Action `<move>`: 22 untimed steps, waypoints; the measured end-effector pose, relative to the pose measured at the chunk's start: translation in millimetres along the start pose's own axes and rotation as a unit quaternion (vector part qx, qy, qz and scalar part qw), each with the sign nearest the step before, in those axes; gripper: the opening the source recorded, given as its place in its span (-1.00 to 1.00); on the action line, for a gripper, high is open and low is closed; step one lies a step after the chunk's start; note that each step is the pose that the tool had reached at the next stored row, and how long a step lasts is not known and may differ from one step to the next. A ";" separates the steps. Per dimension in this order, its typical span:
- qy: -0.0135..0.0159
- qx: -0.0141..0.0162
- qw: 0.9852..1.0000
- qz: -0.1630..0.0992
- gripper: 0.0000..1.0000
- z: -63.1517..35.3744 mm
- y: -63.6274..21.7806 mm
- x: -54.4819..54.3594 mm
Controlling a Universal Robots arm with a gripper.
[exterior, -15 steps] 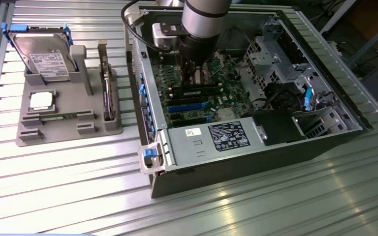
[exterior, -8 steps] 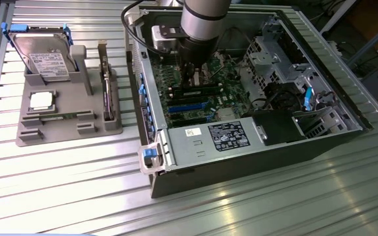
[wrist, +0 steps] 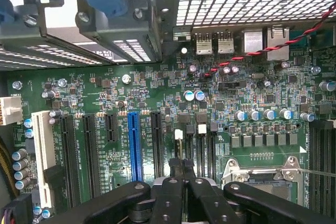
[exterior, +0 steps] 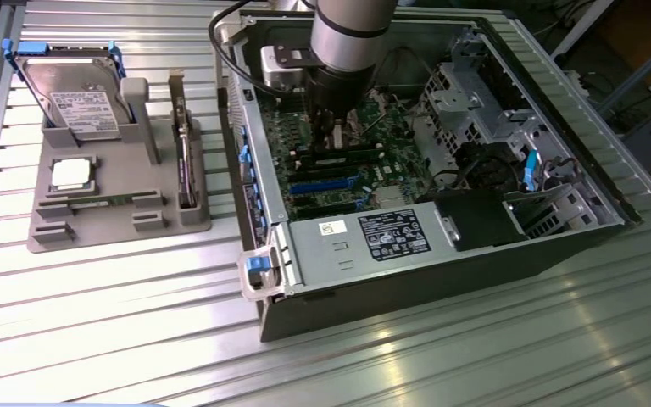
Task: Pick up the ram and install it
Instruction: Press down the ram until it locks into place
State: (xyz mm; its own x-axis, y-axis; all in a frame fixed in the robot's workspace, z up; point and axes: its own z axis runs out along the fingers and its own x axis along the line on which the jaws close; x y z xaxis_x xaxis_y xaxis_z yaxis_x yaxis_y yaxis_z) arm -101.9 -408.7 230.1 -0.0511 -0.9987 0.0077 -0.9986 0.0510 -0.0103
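Inside computer case [exterior: 439, 246], fingers [wrist: 173, 182] closed, over motherboard [wrist: 157, 114]

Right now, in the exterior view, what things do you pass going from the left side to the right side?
Hard drive → grey holder stand → blue latch → robot arm → metal drive cage.

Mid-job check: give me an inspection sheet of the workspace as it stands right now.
Surface: ribbed metal table, bearing a grey holder and an open computer case.
Job's things: ram, possibly the narrow stick on edge in the holder; not certain.
Clutter: hard drive and processor chip in the holder.
Grippers: hand shut, inside the case above the motherboard; whether it holds anything is unclear.
Cables: black cable by the arm; red-black wires in the case.
Surroundings: pale frame posts, cables and a grey box beyond the table.
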 end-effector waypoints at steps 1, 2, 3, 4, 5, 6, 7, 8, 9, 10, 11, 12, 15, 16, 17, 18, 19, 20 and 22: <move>0.000 0.000 1.000 0.000 -0.79 -0.2 0.0 -0.1; 0.000 0.000 1.000 0.000 -0.79 -0.6 -0.1 -0.1; 0.000 0.000 1.000 0.000 -0.79 -1.4 0.0 0.0; 0.000 0.000 1.000 0.000 -0.79 -3.0 0.0 0.0; 0.000 0.000 1.000 0.000 -0.79 -5.1 0.0 0.0; 0.000 0.000 1.000 0.000 -0.79 -8.2 -0.1 0.1; 0.000 0.000 1.000 0.000 -0.79 -10.7 -0.1 0.1; 0.000 0.000 1.000 0.000 -0.79 -13.7 -0.1 0.1; 0.000 0.000 1.000 0.000 -0.79 -17.9 -0.2 0.1; 0.000 0.000 1.000 0.000 -0.79 -20.2 -0.2 0.1; 0.000 0.000 1.000 0.000 -0.79 -24.1 -0.2 0.2; 0.000 0.000 1.000 0.000 -0.79 -27.2 -0.3 0.2; 0.000 0.000 1.000 0.000 -0.79 -38.8 -1.5 0.2; 0.000 0.000 1.000 0.000 -0.79 -41.5 -2.1 0.2; 0.000 0.000 1.000 0.000 -0.79 -44.3 -2.9 0.2; 0.000 0.000 1.000 0.000 -0.79 -44.8 -3.0 0.2; 0.000 0.000 1.000 0.000 -0.79 -44.8 -3.0 0.2; 0.000 0.000 1.000 0.000 -0.79 -44.9 -3.0 0.2; 0.000 0.000 1.000 0.000 -0.79 -44.9 -7.1 0.0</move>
State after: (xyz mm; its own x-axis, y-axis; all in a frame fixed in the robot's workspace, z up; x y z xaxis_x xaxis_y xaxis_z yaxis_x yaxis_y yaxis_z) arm -95.3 -408.6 275.1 -0.0511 -0.9987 0.0077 -0.9986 0.0510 -0.0102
